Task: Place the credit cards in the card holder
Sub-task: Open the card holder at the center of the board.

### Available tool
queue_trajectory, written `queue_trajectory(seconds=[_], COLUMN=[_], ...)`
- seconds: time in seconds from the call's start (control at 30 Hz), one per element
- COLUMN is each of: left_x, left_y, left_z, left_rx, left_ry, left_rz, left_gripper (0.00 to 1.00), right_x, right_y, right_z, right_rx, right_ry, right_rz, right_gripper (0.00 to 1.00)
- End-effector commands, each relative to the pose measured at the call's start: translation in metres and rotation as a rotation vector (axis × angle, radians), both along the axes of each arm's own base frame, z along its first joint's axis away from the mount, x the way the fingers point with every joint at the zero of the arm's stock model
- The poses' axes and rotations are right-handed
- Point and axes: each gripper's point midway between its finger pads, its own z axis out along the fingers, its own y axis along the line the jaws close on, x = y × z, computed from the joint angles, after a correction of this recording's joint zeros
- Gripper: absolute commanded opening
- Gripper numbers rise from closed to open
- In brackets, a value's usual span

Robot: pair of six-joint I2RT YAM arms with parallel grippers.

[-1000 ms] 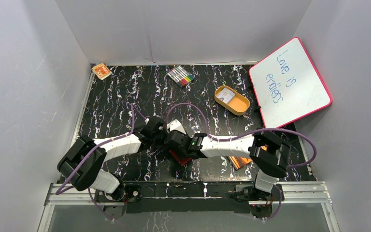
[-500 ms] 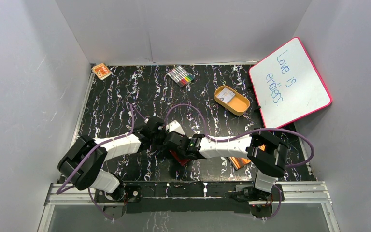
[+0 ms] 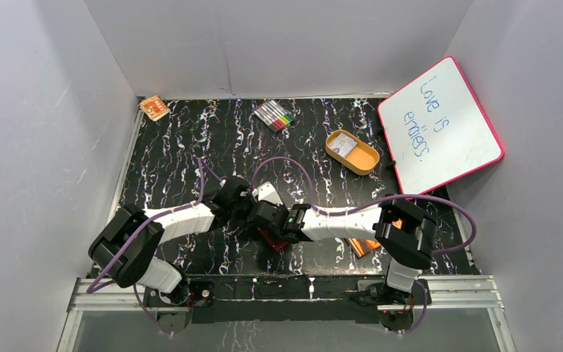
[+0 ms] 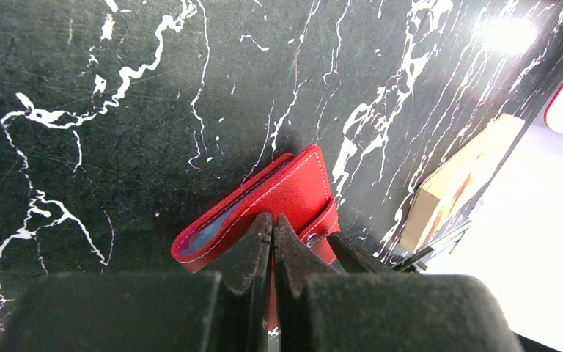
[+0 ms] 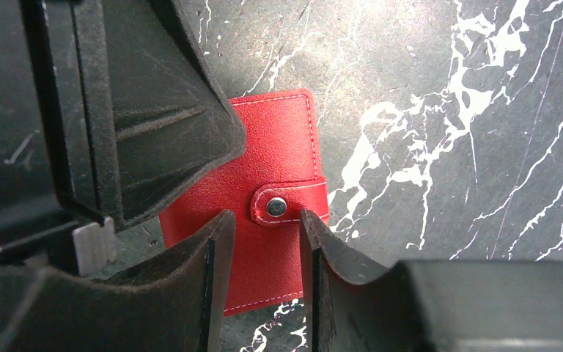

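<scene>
The card holder [image 5: 278, 147], a red wallet with a snap tab and silver stud [image 5: 276, 207], lies closed on the black marbled table [image 3: 190, 154]. My left gripper [image 4: 272, 217] is shut, its tips resting over the holder's top; a bluish edge [image 4: 212, 224] shows in the fold. My right gripper [image 5: 265, 216] is open above the holder, its fingers either side of the tab's near end. From above, both grippers [image 3: 243, 209] [image 3: 264, 220] meet over the card holder [image 3: 275, 240]. One whitish credit card [image 3: 344, 147] lies in the orange oval tray [image 3: 366, 160].
An orange booklet [image 3: 363, 246] lies just right of the holder, under the right arm. A pink-framed whiteboard [image 3: 440, 125] leans at the right wall. Coloured markers [image 3: 275, 115] and a small orange box [image 3: 154, 108] sit at the back.
The right arm has crept slightly left toward the left gripper, and its fingers narrowed a little. The card holder and left gripper stay where they were.
</scene>
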Motion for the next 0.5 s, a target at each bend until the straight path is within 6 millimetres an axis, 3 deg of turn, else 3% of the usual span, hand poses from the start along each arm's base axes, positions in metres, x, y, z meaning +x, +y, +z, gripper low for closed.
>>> queue_trajectory(seconds=[0.0,0.47], left_x=[-0.0221,-0.0245], left_y=[0.0091,0.0104], left_z=[-0.0229,-0.0259], left_rx=[0.069,0.076], left_ry=[0.049,0.056], left_rz=[-0.062,-0.071], left_gripper=[0.0,0.0], right_x=[0.02,0.0265], right_y=[-0.012,-0.0145], right_z=[-0.0054,-0.006], right_rx=[-0.035,0.008], right_ry=[-0.041,-0.021], right_rz=[-0.096,-0.132], right_gripper=[0.46,0.31])
